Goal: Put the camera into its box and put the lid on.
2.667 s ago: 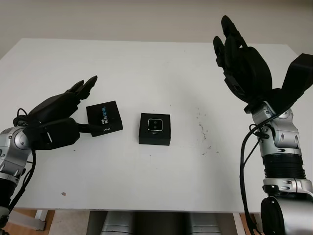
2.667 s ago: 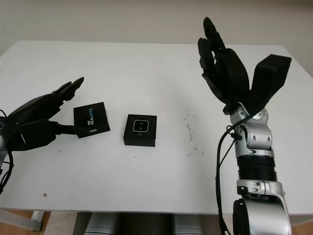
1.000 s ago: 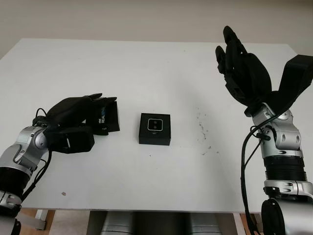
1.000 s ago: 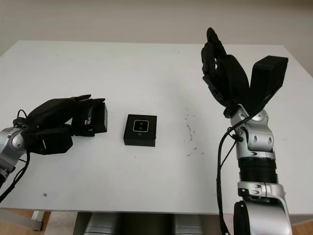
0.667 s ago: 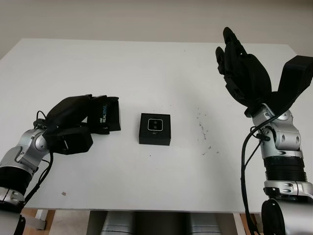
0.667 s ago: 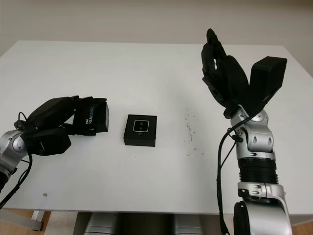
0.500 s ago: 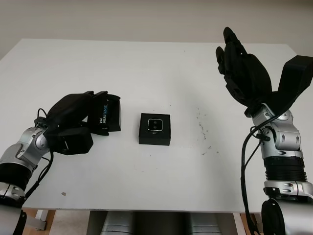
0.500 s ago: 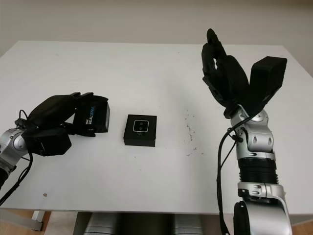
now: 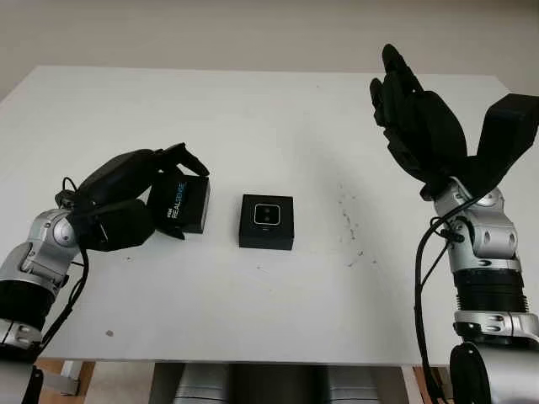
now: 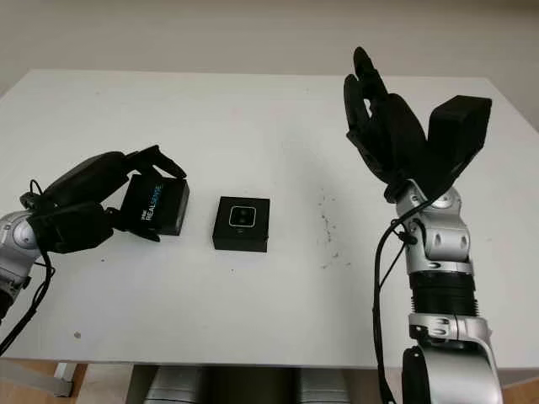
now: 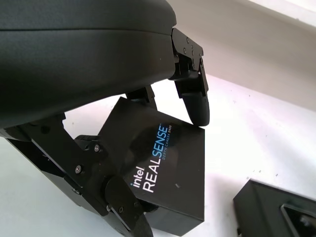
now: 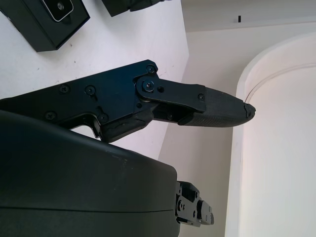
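The black box sits at the table's middle with the small camera lying face up inside it. Its lid, black with a white REALSENSE print, is to the left of the box, tilted. My left hand is shut on the lid, fingers over its far edge and thumb under its near edge. A corner of the box appears beyond the lid in the left wrist view. My right hand is raised above the table's right side, open, well away from the box.
The white table has a few dark specks right of the box and one small mark near the front left edge. The far wall runs behind the table's back edge.
My left hand closed around the lid, tipped it up on edge, and now holds it at a lower tilt slightly nearer the box. The right hand has barely moved.
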Robot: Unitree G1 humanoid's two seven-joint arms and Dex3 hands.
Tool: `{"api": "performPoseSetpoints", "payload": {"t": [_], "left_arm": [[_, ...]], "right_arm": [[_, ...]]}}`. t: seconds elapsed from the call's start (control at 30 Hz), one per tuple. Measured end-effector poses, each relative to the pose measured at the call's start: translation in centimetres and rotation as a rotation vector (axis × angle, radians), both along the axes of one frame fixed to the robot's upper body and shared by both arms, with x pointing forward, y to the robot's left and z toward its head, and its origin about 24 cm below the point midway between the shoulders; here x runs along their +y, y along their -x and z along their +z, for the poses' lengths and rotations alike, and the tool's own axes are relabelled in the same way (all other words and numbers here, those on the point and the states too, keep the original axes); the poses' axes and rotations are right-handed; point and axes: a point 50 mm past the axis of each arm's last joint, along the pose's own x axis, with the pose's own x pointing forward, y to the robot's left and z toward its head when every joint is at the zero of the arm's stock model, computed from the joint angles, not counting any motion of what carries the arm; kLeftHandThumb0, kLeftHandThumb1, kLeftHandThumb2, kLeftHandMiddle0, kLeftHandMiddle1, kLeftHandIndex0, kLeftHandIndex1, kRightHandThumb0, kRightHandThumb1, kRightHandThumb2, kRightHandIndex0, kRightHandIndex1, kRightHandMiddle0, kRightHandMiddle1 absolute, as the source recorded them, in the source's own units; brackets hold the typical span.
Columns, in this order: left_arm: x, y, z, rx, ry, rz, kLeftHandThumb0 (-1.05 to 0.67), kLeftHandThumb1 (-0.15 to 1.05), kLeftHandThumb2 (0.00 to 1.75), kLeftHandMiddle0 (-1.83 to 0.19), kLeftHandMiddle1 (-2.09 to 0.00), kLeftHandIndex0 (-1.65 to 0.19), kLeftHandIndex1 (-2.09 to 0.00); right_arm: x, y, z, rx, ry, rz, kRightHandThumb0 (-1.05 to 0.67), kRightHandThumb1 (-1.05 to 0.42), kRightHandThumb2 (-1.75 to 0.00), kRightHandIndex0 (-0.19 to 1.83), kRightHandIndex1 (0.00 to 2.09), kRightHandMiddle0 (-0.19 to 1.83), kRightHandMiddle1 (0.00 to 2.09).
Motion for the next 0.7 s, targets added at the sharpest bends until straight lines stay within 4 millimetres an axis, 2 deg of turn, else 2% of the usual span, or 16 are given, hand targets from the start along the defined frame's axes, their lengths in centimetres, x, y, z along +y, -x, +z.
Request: {"api": "performPoseSetpoints", "payload": {"t": [0.13, 0.4, 0.7], "left_arm": [[-0.2, -0.1, 1.1, 0.012, 0.044, 0.027, -0.08, 0.96, 0.05, -0.38, -1.27, -0.3, -1.32], [-2.0, 0.3, 3.5, 0.01, 0.142, 0.051, -0.09, 0.96, 0.05, -0.4, -1.25, -0.32, -1.33], [-4.6, 1.2, 4.9, 0.033, 0.184, 0.07, -0.09, 0.95, 0.05, -0.42, -1.42, -0.34, -1.34]], "right_arm": [[0.1, 0.0, -0.1, 0.003, -0.011, -0.009, -0.79, -1.05, -0.57, -0.19, 0.0, -0.19, 0.0], [0.5, 0.0, -0.5, 0.012, -0.019, -0.001, -0.73, -1.05, -0.6, -0.19, 0.0, -0.19, 0.0], [1.1, 0.0, -0.6, 0.004, -0.036, 0.002, -0.71, -1.05, -0.57, -0.19, 0.0, -0.19, 0.0]]}}
